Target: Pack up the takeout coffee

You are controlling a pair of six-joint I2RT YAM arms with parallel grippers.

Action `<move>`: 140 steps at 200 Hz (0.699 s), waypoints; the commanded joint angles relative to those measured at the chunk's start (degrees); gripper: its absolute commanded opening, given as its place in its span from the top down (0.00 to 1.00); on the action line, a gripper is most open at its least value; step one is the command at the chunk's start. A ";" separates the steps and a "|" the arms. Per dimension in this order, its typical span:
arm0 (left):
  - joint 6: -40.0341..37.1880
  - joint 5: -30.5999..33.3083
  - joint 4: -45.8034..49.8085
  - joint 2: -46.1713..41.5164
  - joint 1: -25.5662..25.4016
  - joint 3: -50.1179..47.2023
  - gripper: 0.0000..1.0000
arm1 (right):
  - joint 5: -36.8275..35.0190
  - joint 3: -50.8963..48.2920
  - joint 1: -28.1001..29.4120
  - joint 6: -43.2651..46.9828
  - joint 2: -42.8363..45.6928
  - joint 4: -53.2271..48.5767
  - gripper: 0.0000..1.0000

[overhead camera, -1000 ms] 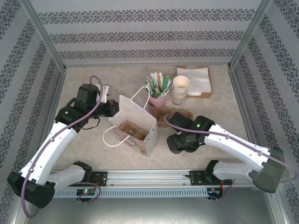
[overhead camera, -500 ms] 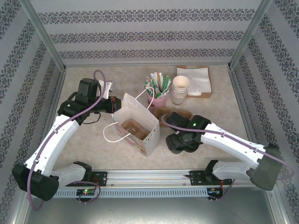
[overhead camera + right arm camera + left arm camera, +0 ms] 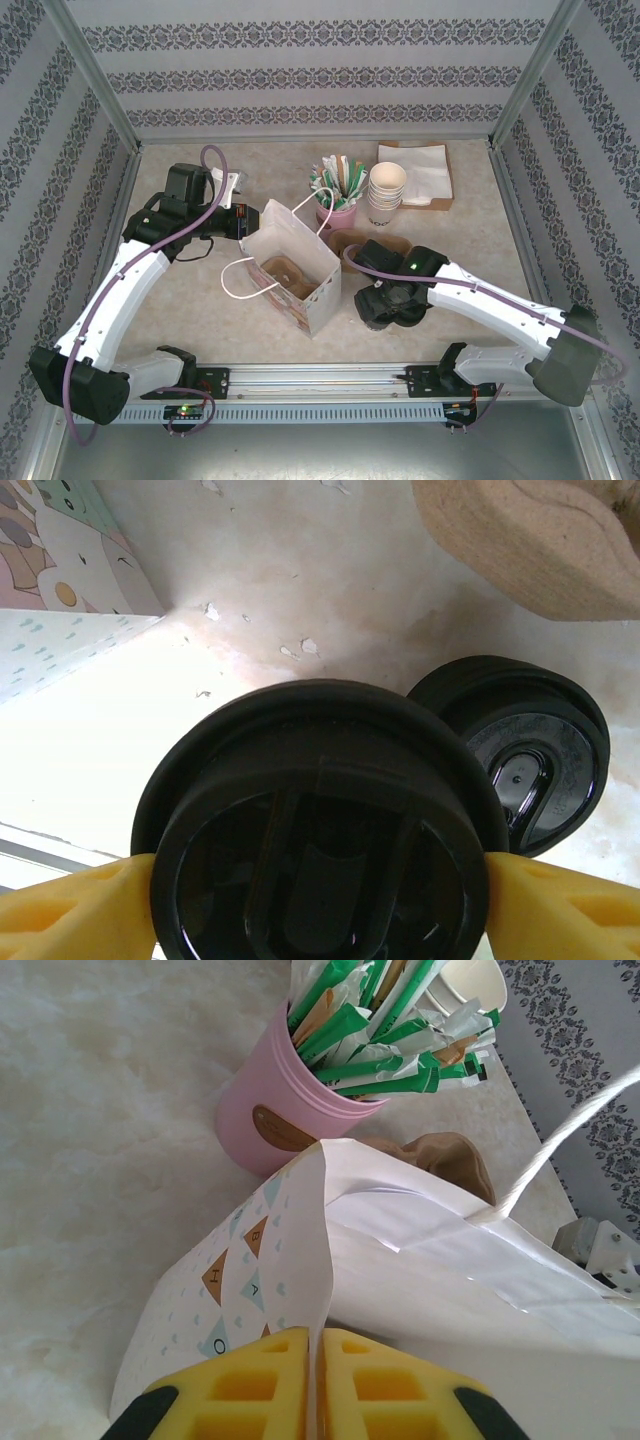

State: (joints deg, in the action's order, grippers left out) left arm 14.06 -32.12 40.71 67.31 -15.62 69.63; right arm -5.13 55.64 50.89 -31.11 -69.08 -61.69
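Not packed yet. Your right fingers were clamped on the lid of the takeout coffee, which was low over the tabletop at 3 o'clock of the paper bag. Lifted or resting, couldn't tell. Your left fingers were pinched together on the bag's rim at 10 o'clock, likely holding it open. Left to do: lift, carry over, lower in.

White bag — teal-and-brown bunting print, pink pot, green-and-white sachets, takeout coffee — black lid.
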 commanded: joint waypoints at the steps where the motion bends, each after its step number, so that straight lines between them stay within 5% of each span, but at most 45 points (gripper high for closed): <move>1: -0.78 -1.05 2.00 0.12 0.73 1.13 0.86 | -1.68 -0.71 0.34 0.64 -0.83 0.16 0.19; 59: 0.41 0.40 2.22 -1.72 0.84 1.21 0.80 | -1.85 -0.31 0.30 0.66 -1.74 -0.05 0.26; 107: 1.13 2.18 3.06 -2.97 0.81 2.67 0.53 | -2.11 1.22 0.26 0.24 -0.56 -1.32 0.28; 140: 2.37 3.52 2.31 -4.03 0.79 2.82 0.43 | -2.04 3.39 0.20 -0.13 0.29 -2.76 0.30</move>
State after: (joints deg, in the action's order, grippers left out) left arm 15.44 -30.20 42.41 64.90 -15.57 70.54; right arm -5.39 56.36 50.89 -31.14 -69.54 -62.02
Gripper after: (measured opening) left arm 0.553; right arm 0.709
